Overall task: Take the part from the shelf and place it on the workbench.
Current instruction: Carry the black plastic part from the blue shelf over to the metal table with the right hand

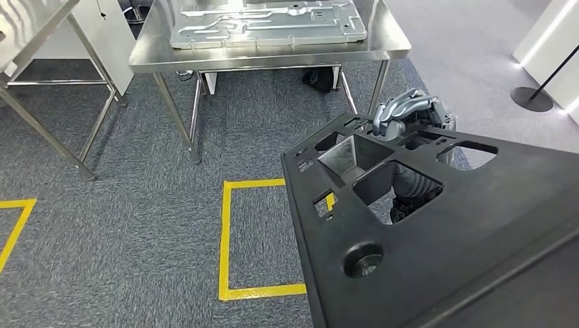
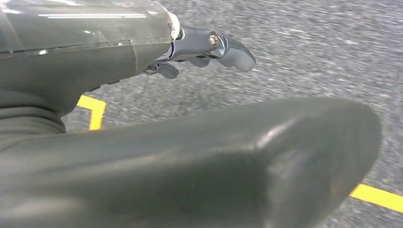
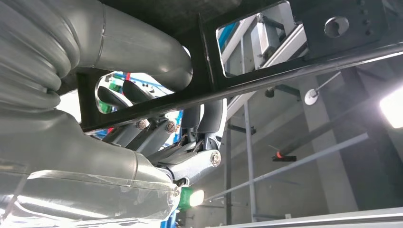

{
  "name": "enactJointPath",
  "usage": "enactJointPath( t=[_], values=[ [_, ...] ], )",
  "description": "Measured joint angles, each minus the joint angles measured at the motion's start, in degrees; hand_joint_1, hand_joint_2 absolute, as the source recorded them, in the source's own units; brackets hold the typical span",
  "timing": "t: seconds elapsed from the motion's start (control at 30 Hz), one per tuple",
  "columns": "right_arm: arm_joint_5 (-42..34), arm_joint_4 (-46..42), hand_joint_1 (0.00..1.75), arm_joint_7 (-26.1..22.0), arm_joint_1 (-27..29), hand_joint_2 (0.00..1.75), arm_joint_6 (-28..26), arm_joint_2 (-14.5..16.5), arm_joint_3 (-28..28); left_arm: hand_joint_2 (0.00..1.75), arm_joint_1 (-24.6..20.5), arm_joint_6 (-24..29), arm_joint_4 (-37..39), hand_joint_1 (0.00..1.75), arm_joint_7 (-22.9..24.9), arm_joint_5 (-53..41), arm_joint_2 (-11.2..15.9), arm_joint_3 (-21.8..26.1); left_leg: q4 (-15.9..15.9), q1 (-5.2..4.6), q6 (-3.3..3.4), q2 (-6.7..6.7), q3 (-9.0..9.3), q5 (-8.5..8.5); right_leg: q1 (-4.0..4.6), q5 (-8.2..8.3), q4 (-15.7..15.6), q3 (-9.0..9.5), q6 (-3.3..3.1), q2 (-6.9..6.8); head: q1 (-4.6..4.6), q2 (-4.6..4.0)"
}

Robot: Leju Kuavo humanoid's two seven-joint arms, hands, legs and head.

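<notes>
A large black moulded part (image 1: 464, 232) with several cut-outs fills the lower right of the head view, tilted and carried above the carpet. My right hand (image 1: 408, 113) grips its far edge, fingers curled over the rim. In the right wrist view that hand (image 3: 157, 142) hooks its fingers over the rim of the part (image 3: 266, 76) from outside. The steel workbench (image 1: 273, 56) stands ahead at the top of the head view. My left hand (image 2: 157, 142) hangs over the carpet, its fingers (image 2: 233, 50) stretched out and holding nothing.
A pressed silver metal panel (image 1: 266, 24) lies on the workbench. A second steel table (image 1: 34, 27) stands at the far left. Yellow tape (image 1: 225, 232) marks a square on the grey carpet. A black stanchion base (image 1: 531, 99) sits at the right.
</notes>
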Motion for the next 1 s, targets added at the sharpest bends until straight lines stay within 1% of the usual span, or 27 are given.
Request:
enactJointPath(
  t=[0.03,0.07,0.1,0.13,0.17,0.2,0.23,0.27,0.3,0.33,0.37,0.4,0.43,0.47,0.53,0.57,0.6,0.63,0.7,0.73,0.77,0.8,0.87,0.9,0.93,0.97,1.0],
  values=[
    [0.0,0.1,1.75,0.0,0.1,1.75,-0.1,0.0,0.0,0.00,0.1,0.0,0.0,0.00,0.0,-0.1,0.1,0.0,-2.6,-0.08,0.42,-0.01,0.43,3.34,0.06,-0.88,0.0,0.81,0.30,0.12,0.01,0.00],
    [0.1,0.1,1.75,0.0,0.1,1.75,-0.1,0.0,0.0,0.00,0.2,0.0,0.0,0.00,0.0,-0.1,0.1,0.0,-4.1,-0.20,0.89,-0.03,0.75,5.80,0.12,-1.58,-0.3,1.49,0.67,0.24,0.01,0.00],
    [0.1,0.1,1.75,0.0,0.2,1.75,-0.1,0.0,0.1,0.00,0.2,0.0,0.0,0.00,0.0,-0.2,0.1,0.0,-4.7,-0.34,1.41,-0.06,1.02,6.82,0.16,-1.78,-0.2,1.98,1.10,0.34,0.01,0.00],
    [0.1,0.0,1.75,0.0,0.1,1.75,-0.2,0.0,0.1,0.00,0.0,0.0,0.0,0.00,0.0,-0.2,0.2,0.0,-4.8,-0.34,1.87,-0.12,1.56,6.09,0.17,-1.27,0.5,1.76,1.53,0.38,0.00,0.00],
    [0.2,-0.1,1.75,-0.1,0.0,1.75,-0.2,0.0,0.1,0.00,-0.1,0.0,0.0,0.00,-0.1,-0.3,0.2,-0.1,-5.3,-0.28,2.24,-0.18,2.22,5.68,0.11,-0.11,2.5,0.87,1.93,0.29,0.00,0.00],
    [0.1,-0.2,1.75,-0.1,0.0,1.75,-0.2,0.0,0.1,0.00,-0.2,0.0,0.0,0.00,-0.1,-0.3,0.2,-0.1,-5.8,-0.16,2.58,-0.23,3.05,5.23,0.05,1.45,5.6,-0.88,2.29,0.12,0.01,0.00],
    [0.1,-0.2,1.75,-0.2,-0.1,1.75,-0.2,0.0,0.1,0.00,-0.2,0.0,0.0,0.00,-0.1,-0.3,0.2,-0.1,-6.3,-0.02,2.81,-0.26,4.08,4.76,-0.05,2.56,9.4,-3.48,2.65,-0.04,0.01,-0.01],
    [0.1,-0.2,1.75,-0.2,0.0,1.75,-0.2,0.0,0.2,0.00,-0.2,0.0,0.0,0.00,-0.1,-0.4,0.2,-0.1,-6.9,0.04,2.94,-0.28,5.17,4.19,-0.21,2.60,12.9,-6.29,2.96,-0.20,0.02,0.00],
    [0.1,-0.2,1.75,-0.2,0.1,1.75,-0.2,0.0,0.2,0.00,-0.2,0.0,0.0,0.00,-0.1,-0.4,0.2,-0.1,-7.2,0.07,3.00,-0.31,6.26,3.55,-0.37,1.22,15.4,-8.94,3.22,-0.30,0.02,-0.01],
    [0.2,-0.2,1.75,-0.2,0.3,1.75,-0.2,0.0,0.2,0.00,-0.2,0.0,0.0,0.00,-0.1,-0.4,0.2,-0.1,-7.5,0.10,2.99,-0.37,7.44,2.78,-0.55,-1.31,17.0,-11.30,3.44,-0.34,0.02,-0.01],
    [0.2,-0.2,1.75,-0.2,0.3,1.75,-0.2,0.0,0.2,0.00,-0.1,0.1,0.0,0.00,-0.1,-0.4,0.2,-0.1,-7.6,0.14,2.95,-0.46,8.59,1.97,-0.71,-4.04,17.2,-12.95,3.56,-0.40,0.02,0.00],
    [0.2,-0.2,1.75,-0.2,0.4,1.75,-0.2,0.0,0.2,0.00,-0.1,0.1,0.0,0.00,-0.1,-0.4,0.2,-0.1,-7.7,0.18,2.88,-0.56,9.82,1.04,-0.83,-6.11,16.3,-14.06,3.61,-0.48,0.02,0.00],
    [0.2,-0.2,1.75,-0.2,0.4,1.75,-0.2,0.0,0.2,0.00,-0.1,0.1,0.0,0.00,-0.1,-0.4,0.2,-0.1,-7.7,0.24,2.75,-0.65,11.11,0.07,-0.93,-6.67,14.4,-14.64,3.64,-0.59,0.02,-0.01],
    [0.2,-0.2,1.75,-0.2,0.4,1.75,-0.2,0.0,0.2,0.00,-0.1,0.1,0.0,0.00,-0.1,-0.4,0.2,-0.2,-7.7,0.28,2.58,-0.70,12.39,-0.92,-0.99,-4.89,11.6,-14.82,3.63,-0.75,0.02,0.00],
    [0.2,0.0,1.75,-0.2,0.5,1.75,-0.2,0.0,0.2,0.00,0.0,0.1,0.0,0.00,-0.1,-0.4,0.2,-0.2,-7.7,0.28,2.05,-0.77,14.36,-2.87,-0.86,4.53,5.0,-15.05,3.28,-1.32,0.03,-0.01],
    [0.2,0.0,1.75,-0.2,0.6,1.75,-0.2,0.0,0.2,0.00,0.0,0.1,0.0,0.00,0.0,-0.4,0.2,-0.2,-7.7,0.23,1.67,-0.76,15.05,-3.75,-0.65,8.81,2.9,-15.06,2.95,-1.47,0.01,0.00],
    [0.3,0.1,1.75,-0.2,0.6,1.75,-0.2,0.0,0.1,0.00,0.0,0.1,0.0,0.00,0.0,-0.4,0.2,-0.2,-7.7,0.20,1.25,-0.72,15.68,-4.30,-0.45,11.36,1.8,-14.99,2.49,-1.48,0.01,0.00],
    [0.3,0.0,1.75,-0.2,0.5,1.75,-0.2,0.0,0.1,0.00,-0.1,0.2,0.0,0.00,0.0,-0.4,0.2,-0.2,-7.5,0.20,0.81,-0.68,16.23,-4.42,-0.26,11.58,1.6,-14.61,2.03,-1.36,0.01,0.00],
    [0.3,-0.1,1.75,-0.2,0.1,1.75,-0.2,0.0,0.1,0.00,-0.4,0.2,0.0,0.00,-0.1,-0.4,0.2,-0.2,-5.2,0.41,0.16,-0.54,16.01,-3.65,-0.33,10.50,1.1,-12.98,1.06,-1.04,0.02,0.00],
    [0.3,-0.2,1.75,-0.2,-0.1,1.75,-0.2,0.1,0.1,0.00,-0.6,0.2,0.0,0.00,-0.1,-0.4,0.2,-0.2,-2.7,0.49,-0.03,-0.54,14.78,-3.20,-0.33,10.01,0.9,-12.06,0.62,-1.00,0.02,-0.01],
    [0.3,-0.2,1.75,-0.2,-0.1,1.75,-0.2,0.1,0.1,0.00,-0.7,0.2,0.0,0.00,-0.1,-0.4,0.2,-0.2,0.5,0.55,-0.15,-0.54,12.84,-3.38,-0.33,9.47,0.7,-11.17,0.28,-0.92,0.01,-0.02],
    [0.3,-0.2,1.75,-0.2,-0.1,1.75,-0.1,0.1,0.1,0.00,-0.7,0.2,0.0,0.00,-0.1,-0.4,0.1,-0.3,3.9,0.52,-0.22,-0.54,10.46,-4.40,-0.21,8.85,0.6,-10.42,0.02,-0.82,0.01,-0.02],
    [0.3,-0.2,1.75,-0.2,0.0,1.75,-0.1,0.1,0.1,0.00,-0.5,0.2,0.0,0.00,0.0,-0.4,0.2,-0.2,8.2,0.44,-0.26,-0.55,5.92,-8.52,0.04,7.55,0.6,-9.03,-0.24,-0.47,0.01,-0.01],
    [0.3,-0.2,1.75,-0.2,0.0,1.75,-0.1,0.1,0.1,0.00,-0.4,0.2,0.0,0.00,0.0,-0.4,0.2,-0.2,8.4,0.38,-0.17,-0.55,4.47,-10.19,0.19,6.85,0.6,-8.21,-0.30,-0.29,0.01,0.00],
    [0.3,-0.1,1.75,-0.2,0.0,1.75,-0.1,0.1,0.1,0.00,-0.4,0.2,0.0,0.00,0.0,-0.4,0.2,-0.2,7.0,0.28,0.05,-0.55,3.77,-10.39,0.36,6.14,0.6,-7.31,-0.33,-0.17,0.01,0.00],
    [0.3,-0.1,1.75,-0.2,0.1,1.75,-0.1,0.1,0.1,0.00,-0.4,0.2,0.0,0.00,0.0,-0.4,0.2,-0.2,4.4,0.12,0.42,-0.55,3.61,-8.76,0.53,5.42,0.6,-6.35,-0.33,-0.10,0.01,-0.01],
    [0.3,-0.1,1.75,-0.2,0.1,1.75,-0.1,0.1,0.1,0.00,-0.3,0.2,0.0,0.00,0.0,-0.4,0.2,-0.2,0.9,-0.15,1.01,-0.55,3.84,-4.96,0.65,4.71,0.6,-5.52,-0.32,-0.08,0.01,-0.01]
  ],
)
